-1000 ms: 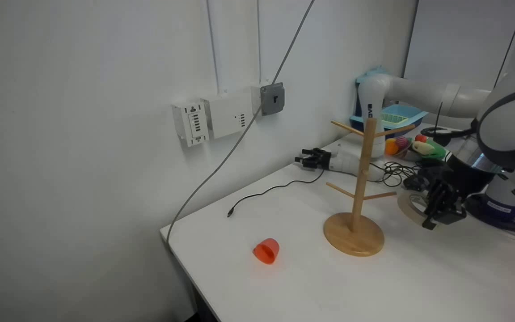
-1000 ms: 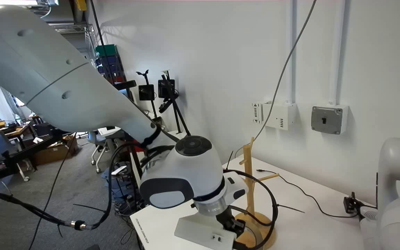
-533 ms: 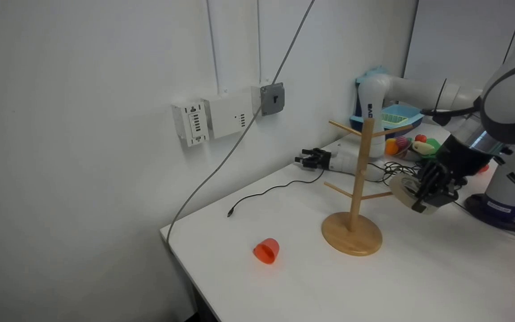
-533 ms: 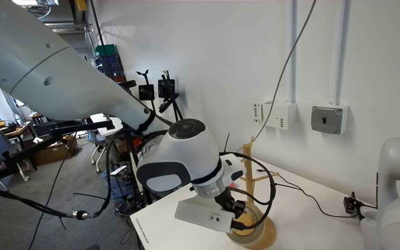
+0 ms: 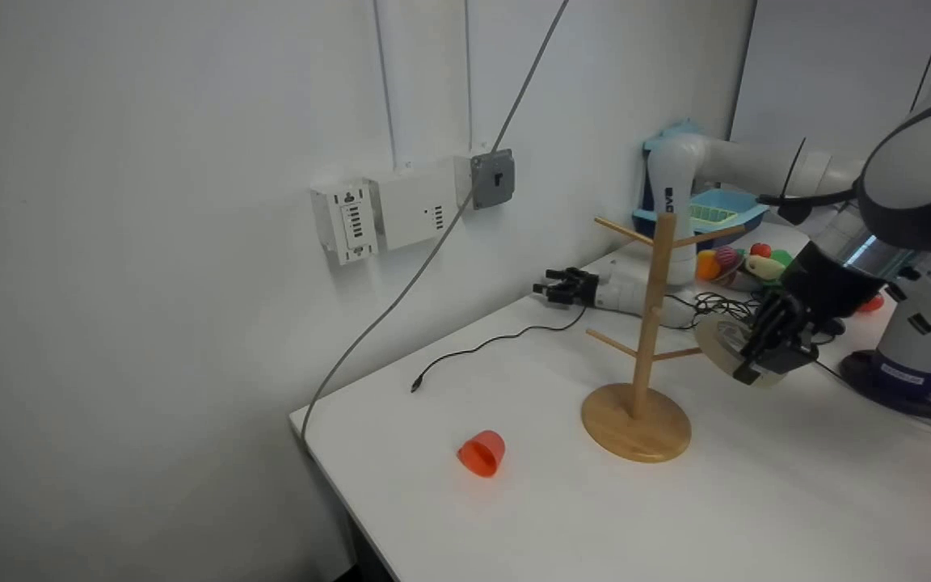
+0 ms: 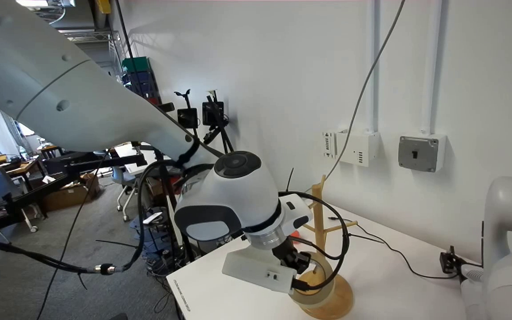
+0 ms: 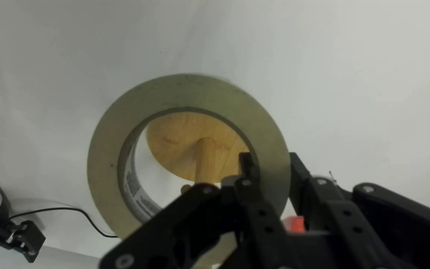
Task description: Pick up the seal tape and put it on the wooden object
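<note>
In the wrist view, nearest of all, the gripper [image 7: 271, 168] is closed upon one side of the seal tape [image 7: 189, 91], one finger [image 7: 246, 164] inside the hole and the other outside, their gap no wider than the tape's wall. Such a grip leaves most of the hole free, probably so that the tape can be slipped onto the wooden stand [image 5: 650, 331]. The tape is held tilted in the air, just beside this stand and not yet on it. In an exterior view its edge appears very near to a lower peg [image 5: 678, 354], but whether they touch, one cannot tell. The broad disc base [image 5: 635, 438], flat on the white table [image 5: 797, 485], should give steadiness for the hanging. Beyond the stand, well apart, lies an orange-red cup-shaped object [image 5: 482, 454] on its side.
</note>
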